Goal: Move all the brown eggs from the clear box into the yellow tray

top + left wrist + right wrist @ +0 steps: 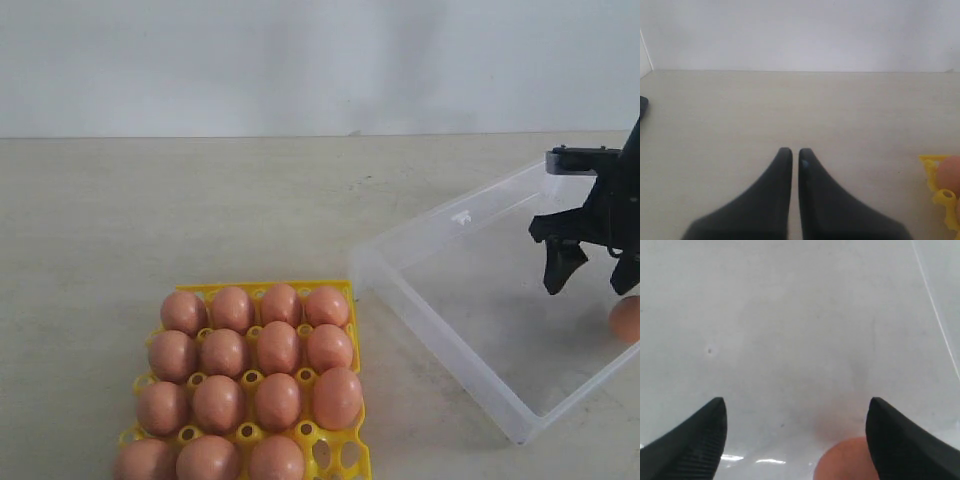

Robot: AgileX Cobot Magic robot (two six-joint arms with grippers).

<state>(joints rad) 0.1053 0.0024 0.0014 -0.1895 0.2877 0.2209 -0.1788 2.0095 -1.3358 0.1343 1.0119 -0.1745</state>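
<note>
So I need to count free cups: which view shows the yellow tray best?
The exterior view: the yellow tray shows most of its grid there, though the frame cuts its near edge. The left wrist view catches only one corner; the right wrist view shows none of it.

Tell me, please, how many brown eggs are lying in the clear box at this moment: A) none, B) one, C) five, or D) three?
B: a single brown egg lies in the clear box, close to the open right gripper, while all the others sit in cups of the yellow tray.
</note>
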